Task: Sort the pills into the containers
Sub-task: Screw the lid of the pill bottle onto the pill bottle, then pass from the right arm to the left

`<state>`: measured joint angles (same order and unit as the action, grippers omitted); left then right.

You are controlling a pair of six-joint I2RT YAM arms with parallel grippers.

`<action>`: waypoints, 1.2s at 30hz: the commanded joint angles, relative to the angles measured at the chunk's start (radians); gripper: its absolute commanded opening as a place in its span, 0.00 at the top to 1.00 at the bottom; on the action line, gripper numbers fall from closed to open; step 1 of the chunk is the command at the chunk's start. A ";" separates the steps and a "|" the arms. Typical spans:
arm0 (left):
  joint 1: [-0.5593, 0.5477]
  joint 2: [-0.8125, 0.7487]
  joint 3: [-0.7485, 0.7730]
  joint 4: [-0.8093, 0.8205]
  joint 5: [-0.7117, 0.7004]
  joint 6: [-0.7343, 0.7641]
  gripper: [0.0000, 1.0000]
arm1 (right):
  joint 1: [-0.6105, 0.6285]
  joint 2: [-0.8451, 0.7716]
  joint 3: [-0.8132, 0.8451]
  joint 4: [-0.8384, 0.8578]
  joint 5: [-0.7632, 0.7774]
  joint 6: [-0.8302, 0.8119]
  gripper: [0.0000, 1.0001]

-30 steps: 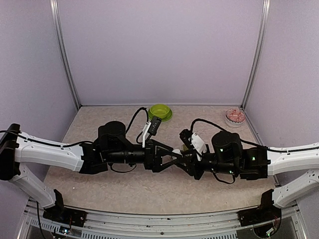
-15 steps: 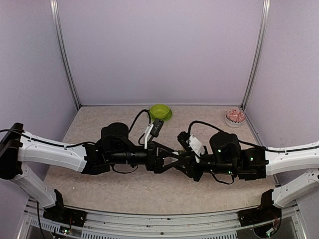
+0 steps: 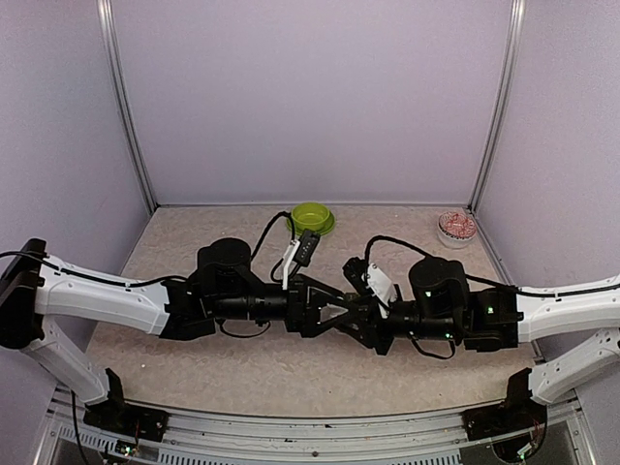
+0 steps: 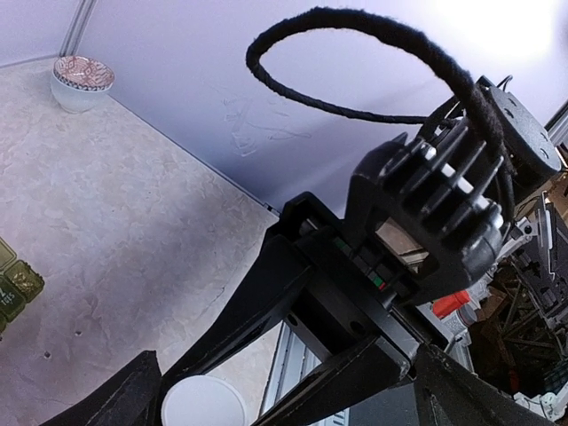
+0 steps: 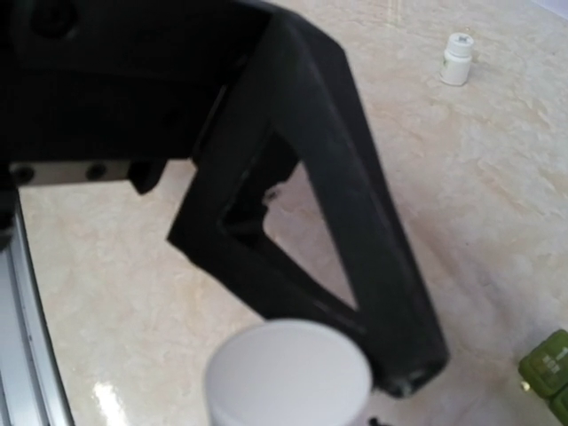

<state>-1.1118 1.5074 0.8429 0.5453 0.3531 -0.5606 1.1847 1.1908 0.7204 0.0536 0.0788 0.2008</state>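
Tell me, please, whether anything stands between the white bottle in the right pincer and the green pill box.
Yes. In the right wrist view, one finger of the open left pincer reaches down beside the white bottle, on the side where the green pill box lies on the table. Nothing else shows between them.

The pill box (image 4: 19, 282) and white bottle (image 5: 288, 373) are cut off by edges.
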 commanded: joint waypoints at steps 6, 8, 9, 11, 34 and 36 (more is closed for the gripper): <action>-0.011 -0.044 0.060 -0.171 -0.105 0.027 0.11 | 0.005 -0.024 0.000 -0.004 0.039 -0.017 0.77; -0.010 -0.028 0.077 -0.209 -0.113 0.026 0.15 | 0.006 -0.020 0.002 -0.003 0.041 -0.018 0.77; -0.010 -0.019 0.087 -0.222 -0.116 0.027 0.17 | 0.005 -0.016 0.004 -0.007 0.041 -0.019 0.77; -0.007 -0.001 0.104 -0.248 -0.122 0.027 0.22 | 0.006 -0.011 0.009 -0.010 0.042 -0.020 0.77; 0.001 0.036 0.113 -0.242 -0.107 0.038 0.76 | 0.004 -0.020 0.006 -0.017 0.061 -0.014 0.77; 0.000 0.032 0.100 -0.220 -0.086 0.053 0.80 | 0.004 -0.028 0.000 -0.013 0.048 -0.016 0.77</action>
<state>-1.1084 1.5349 0.9413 0.2794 0.2245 -0.5247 1.1862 1.1809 0.7204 0.0174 0.1402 0.1917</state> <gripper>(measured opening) 0.260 0.314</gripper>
